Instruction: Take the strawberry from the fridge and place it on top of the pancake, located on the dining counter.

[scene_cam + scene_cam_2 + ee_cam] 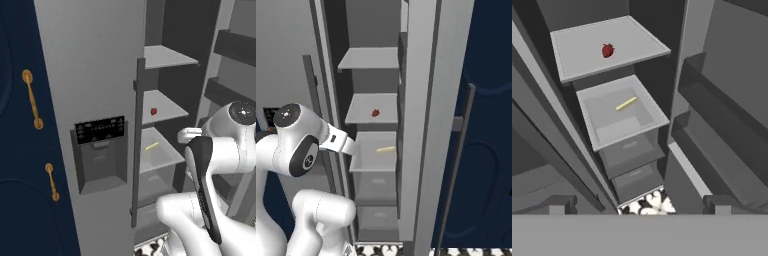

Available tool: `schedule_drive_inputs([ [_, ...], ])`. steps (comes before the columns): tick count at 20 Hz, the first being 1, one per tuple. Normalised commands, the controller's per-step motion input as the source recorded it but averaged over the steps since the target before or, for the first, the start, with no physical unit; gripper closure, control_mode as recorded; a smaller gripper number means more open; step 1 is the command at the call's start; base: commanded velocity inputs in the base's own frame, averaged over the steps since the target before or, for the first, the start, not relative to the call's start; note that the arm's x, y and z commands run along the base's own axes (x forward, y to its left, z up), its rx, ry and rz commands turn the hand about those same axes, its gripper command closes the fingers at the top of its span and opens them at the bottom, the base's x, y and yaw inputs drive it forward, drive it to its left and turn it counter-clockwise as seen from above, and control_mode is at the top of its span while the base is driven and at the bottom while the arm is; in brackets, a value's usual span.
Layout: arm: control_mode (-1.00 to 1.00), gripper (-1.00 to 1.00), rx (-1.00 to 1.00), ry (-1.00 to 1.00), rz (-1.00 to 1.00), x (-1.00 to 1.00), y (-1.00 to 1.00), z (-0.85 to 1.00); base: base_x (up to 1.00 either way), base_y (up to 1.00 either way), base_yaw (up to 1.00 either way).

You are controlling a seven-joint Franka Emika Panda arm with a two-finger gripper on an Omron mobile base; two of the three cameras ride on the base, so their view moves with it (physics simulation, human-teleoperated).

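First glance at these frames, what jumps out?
The red strawberry, alone on a grey shelf inside the open fridge. Just below it, a pale yellow stick lies on the next shelf. The open claw hangs outside, well short of the berry.

Flat, even render light — soft, slightly blurred.

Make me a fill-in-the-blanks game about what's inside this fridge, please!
1. The strawberry sits on a fridge ____.
2. The yellow stick lies on another ____.
3. Counting downward, the strawberry is ____ the yellow stick.
4. The gripper is ____ and holds nothing.

Missing words: shelf; shelf; above; open
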Motion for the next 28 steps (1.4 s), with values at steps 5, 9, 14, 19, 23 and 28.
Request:
schedule_drive_inputs([
  [5,1.00,-1.00,0.00,0.00,0.00,0.00,0.00,0.00,0.54,0.09,-0.11],
  [9,1.00,-1.00,0.00,0.00,0.00,0.00,0.00,0.00,0.35,-0.11,-0.06],
  [14,1.00,-1.00,0.00,0.00,0.00,0.00,0.00,0.00,0.26,-0.07,0.06],
  [19,1.00,-1.00,0.00,0.00,0.00,0.00,0.00,0.00,0.30,-0.17,0.18],
  [23,1.00,-1.00,0.00,0.00,0.00,0.00,0.00,0.00,0.26,-0.32,0.20],
  [28,1.00,-1.00,0.00,0.00,0.00,0.00,0.00,0.00,0.35,-0.25,0.17],
])
